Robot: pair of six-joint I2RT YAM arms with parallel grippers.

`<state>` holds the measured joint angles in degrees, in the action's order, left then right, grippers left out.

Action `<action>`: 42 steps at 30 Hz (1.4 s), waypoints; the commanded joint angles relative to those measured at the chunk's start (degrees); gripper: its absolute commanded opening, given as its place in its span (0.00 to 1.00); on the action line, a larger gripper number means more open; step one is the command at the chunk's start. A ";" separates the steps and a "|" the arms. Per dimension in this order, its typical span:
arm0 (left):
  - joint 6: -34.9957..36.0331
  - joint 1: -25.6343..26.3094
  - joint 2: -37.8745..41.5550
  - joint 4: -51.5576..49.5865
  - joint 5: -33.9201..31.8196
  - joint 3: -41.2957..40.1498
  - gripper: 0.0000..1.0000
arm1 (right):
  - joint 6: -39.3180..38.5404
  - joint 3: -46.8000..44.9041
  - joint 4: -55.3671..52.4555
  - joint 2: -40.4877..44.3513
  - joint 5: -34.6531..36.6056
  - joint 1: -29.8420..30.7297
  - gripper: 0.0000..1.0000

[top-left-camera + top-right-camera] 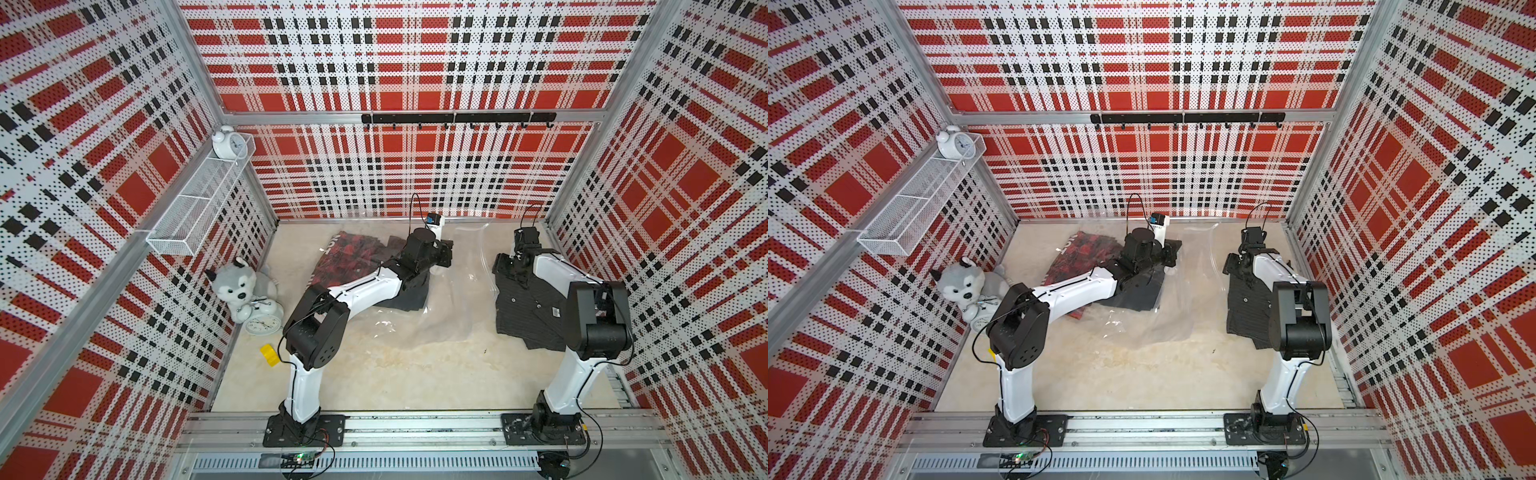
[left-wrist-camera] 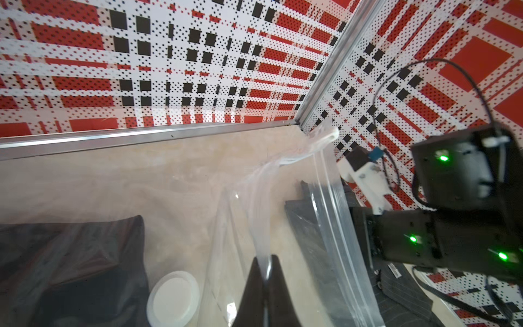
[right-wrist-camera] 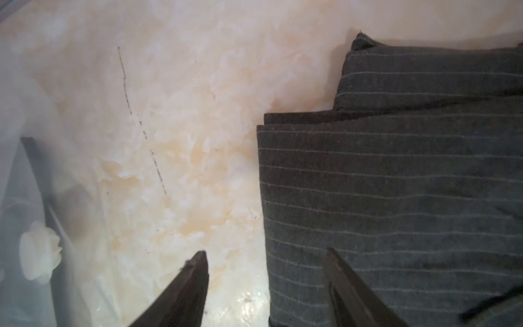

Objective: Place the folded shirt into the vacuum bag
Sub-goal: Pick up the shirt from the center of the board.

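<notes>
Big clear vacuum bag [image 1: 451, 291] sprawls across the bench [image 1: 395, 365]; the striped folded shirt [image 1: 525, 307] lies just right of it, long axis near-to-far. Nearer by far, the right end effector [image 3: 266, 250], spread, straddles its far-left edge, while the left end effector [image 2: 264, 257] pinches bag plastic.

The left arm [image 1: 365, 286] and right arm [image 1: 557, 274] are presenting white moulded link shells between black joint housings [image 1: 316, 332]. Thin black cables [image 2: 435, 59] are looping off the wrists. The right gripper [image 3: 266, 250] is showing tapered black fingers [image 3: 184, 291].
</notes>
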<state>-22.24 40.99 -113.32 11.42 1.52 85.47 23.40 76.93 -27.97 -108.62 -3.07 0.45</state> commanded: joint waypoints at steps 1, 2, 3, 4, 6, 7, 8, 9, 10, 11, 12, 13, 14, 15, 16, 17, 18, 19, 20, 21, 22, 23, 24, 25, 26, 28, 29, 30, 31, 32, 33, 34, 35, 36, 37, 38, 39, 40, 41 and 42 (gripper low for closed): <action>-1.40 -0.10 -0.86 1.04 0.46 -0.80 0.00 | -1.91 4.61 -3.12 -4.11 2.81 -0.35 0.64; -1.46 0.13 -0.79 1.00 0.38 -0.92 0.00 | -2.05 6.06 -3.69 -5.36 3.26 -0.29 0.64; -1.46 0.22 -0.67 0.97 0.32 -1.17 0.00 | -2.19 7.74 -4.47 -6.83 3.78 -0.34 0.64; -1.56 0.31 -0.29 0.98 0.15 -1.55 0.00 | -2.54 9.51 -5.15 -8.17 4.44 -0.27 0.64; -1.66 0.32 0.22 1.12 -0.14 -2.29 0.00 | -3.06 12.44 -6.64 -10.74 5.58 -0.33 0.62; -1.80 0.32 0.49 1.22 -0.27 -2.75 0.00 | -3.46 13.84 -7.44 -12.01 6.52 -0.27 0.61; -1.87 0.32 0.64 1.24 -0.22 -3.00 0.00 | -3.72 15.08 -7.98 -13.12 7.26 -0.31 0.61; -1.90 0.29 0.66 1.37 -0.22 -3.19 0.00 | -3.92 16.22 -8.55 -14.05 7.54 -0.23 0.60; -1.97 0.32 0.71 1.36 -0.12 -3.29 0.00 | -4.18 17.11 -8.89 -15.09 7.68 -0.20 0.59; -2.07 0.32 0.58 1.32 -0.07 -3.30 0.00 | -4.32 17.78 -9.17 -15.78 7.97 -0.12 0.59; -2.16 0.38 0.61 1.33 0.02 -3.29 0.00 | -4.56 18.49 -9.72 -16.54 8.69 0.14 0.59; -2.19 0.40 0.49 1.35 0.15 -3.22 0.00 | -4.78 18.97 -10.27 -17.16 9.56 0.48 0.59; -2.21 0.40 0.47 1.32 0.15 -3.16 0.00 | -4.92 19.33 -10.83 -17.61 10.48 0.75 0.59; -2.24 0.46 0.30 1.33 0.05 -3.10 0.00 | -4.87 19.51 -11.43 -17.97 11.32 1.14 0.59; -2.28 0.47 0.21 1.34 0.11 -2.96 0.00 | -4.85 19.53 -11.87 -18.18 11.90 1.50 0.59; -2.31 0.57 0.05 1.35 0.18 -2.93 0.00 | -4.71 19.43 -12.19 -18.21 12.41 1.65 0.58; -2.40 0.58 -0.10 1.39 0.27 -2.76 0.00 | -4.53 19.23 -12.37 -18.09 12.47 1.80 0.57; -2.39 0.67 -0.26 1.36 0.38 -2.55 0.00 | -4.37 18.93 -12.42 -17.84 12.28 1.82 0.57; -2.37 0.74 -0.33 1.26 0.33 -2.44 0.00 | -4.40 18.73 -12.54 -17.54 12.05 1.83 0.56; -2.39 0.79 -0.47 1.26 0.41 -2.33 0.00 | -4.57 18.54 -12.55 -17.38 11.88 1.77 0.55; -2.37 0.93 -0.50 1.16 0.39 -2.18 0.00 | -4.78 18.34 -12.53 -17.17 11.47 1.83 0.53; -2.37 0.98 -0.61 1.19 0.37 -2.08 0.00 | -5.09 18.10 -12.47 -17.07 11.11 1.80 0.49; -2.41 1.02 -0.74 1.14 0.39 -1.99 0.00 | -5.32 17.83 -12.46 -17.07 10.92 1.84 0.45; -2.37 1.06 -0.74 1.00 0.34 -1.81 0.00 | -5.59 17.51 -12.55 -17.02 10.59 1.80 0.41; -2.45 1.26 -0.75 0.97 0.16 -1.80 0.00 | -5.74 17.10 -12.51 -16.83 10.25 1.76 0.40; -2.37 1.45 -0.60 0.90 -0.11 -1.97 0.00 | -6.14 15.50 -11.80 -15.89 9.34 1.77 0.38; -2.38 1.54 -0.59 0.95 -0.31 -2.13 0.00 | -6.13 14.39 -11.30 -15.07 8.88 1.82 0.38; -2.39 1.55 -0.74 0.98 -0.40 -2.21 0.00 | -6.08 13.49 -10.87 -14.31 8.57 1.77 0.37; -2.42 1.63 -0.85 1.11 -0.38 -2.33 0.00 | -6.08 12.38 -10.40 -13.35 8.08 1.76 0.35; -2.50 1.71 -0.88 1.13 -0.36 -2.49 0.00 | -6.11 11.31 -9.95 -12.39 7.68 1.79 0.32; -2.52 1.77 -0.90 1.22 -0.25 -2.70 0.00 | -6.13 10.23 -9.60 -11.63 7.48 1.80 0.28; -2.55 1.89 -0.94 1.40 -0.25 -2.76 0.00 | -6.13 8.83 -9.04 -10.59 7.17 1.67 0.25; -2.55 2.05 -0.97 1.50 -0.21 -2.90 0.00 | -6.09 7.52 -8.42 -9.51 6.91 1.62 0.20; -2.61 2.14 -1.03 1.50 -0.27 -2.94 0.00 | -5.95 6.24 -7.93 -8.66 6.77 1.51 0.18; -2.55 2.33 -1.18 1.59 -0.26 -2.94 0.00 | -5.84 4.54 -7.28 -7.57 6.53 1.38 0.16; -2.59 2.49 -1.31 1.59 -0.27 -2.88 0.00 | -5.74 2.81 -6.44 -6.38 6.05 1.07 0.14; -2.62 2.60 -1.47 1.60 -0.16 -2.82 0.00 | -5.67 1.26 -5.60 -5.34 5.45 0.75 0.12; -2.64 2.82 -1.62 1.63 -0.13 -2.61 0.00 | -5.56 -0.48 -4.70 -3.96 4.67 0.32 0.10; -2.63 3.02 -1.89 1.59 -0.05 -2.40 0.00 | -5.43 -2.26 -3.75 -2.63 3.75 -0.07 0.08; -2.63 3.19 -2.14 1.59 -0.08 -2.19 0.00 | -5.26 -3.76 -2.85 -1.13 2.93 -0.48 0.06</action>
<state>-24.82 43.33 -113.95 12.49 1.48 82.61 17.61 76.62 -32.21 -113.40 2.81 1.28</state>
